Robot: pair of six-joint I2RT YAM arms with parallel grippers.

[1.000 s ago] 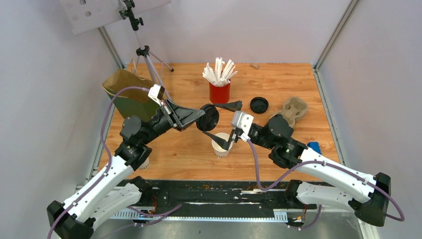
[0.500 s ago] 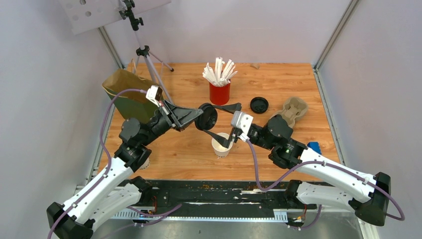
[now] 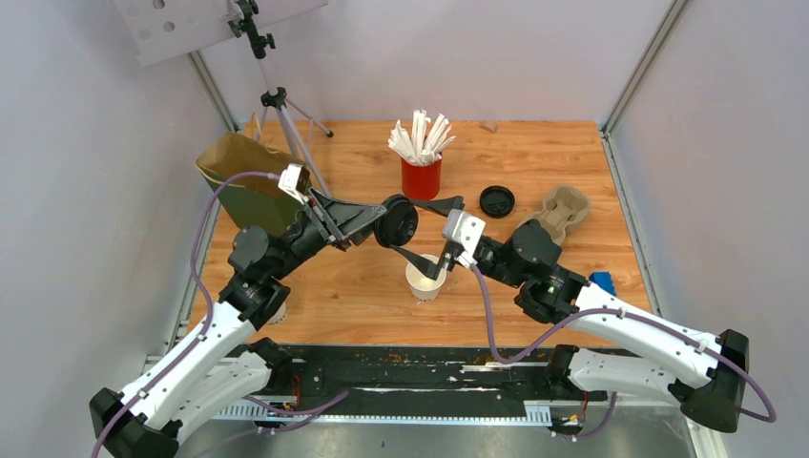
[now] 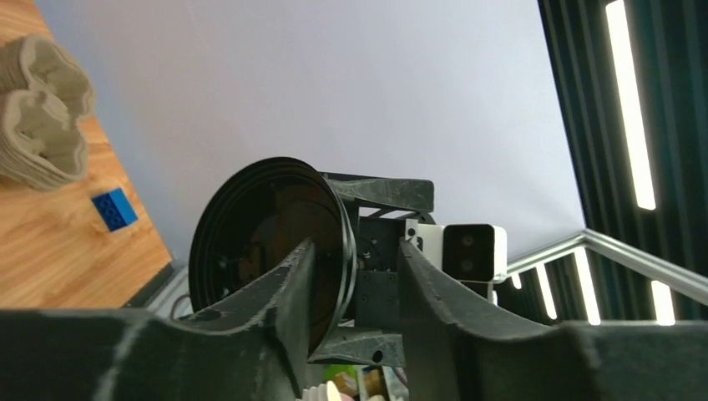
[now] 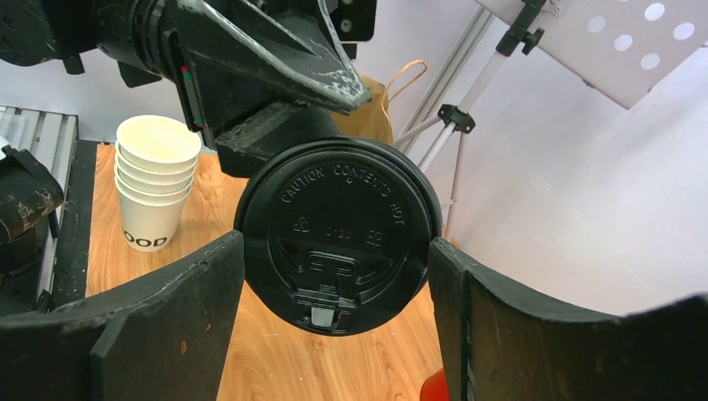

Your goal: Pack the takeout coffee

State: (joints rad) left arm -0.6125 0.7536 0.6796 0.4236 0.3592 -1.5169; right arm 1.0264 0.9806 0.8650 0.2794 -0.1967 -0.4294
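Lid [image 5: 338,234]: raised lettering in an arc, "CAUTION CONTENTS HOT"; smaller marks below it too fine to read; stacked cups [image 5: 154,192]: lowest one printed "OOD", start of word hidden.

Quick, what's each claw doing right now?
Left gripper: open, fingers apart around the rim of the round black plastic lid.
Right gripper: shut on that lid, edge to edge.

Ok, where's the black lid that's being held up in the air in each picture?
Top external: black lid in the middle, slightly left.
Left wrist: black lid low centre, underside showing.
Right wrist: black lid dead centre, top facing us.
Shared landmark: the left gripper, beside it every time.
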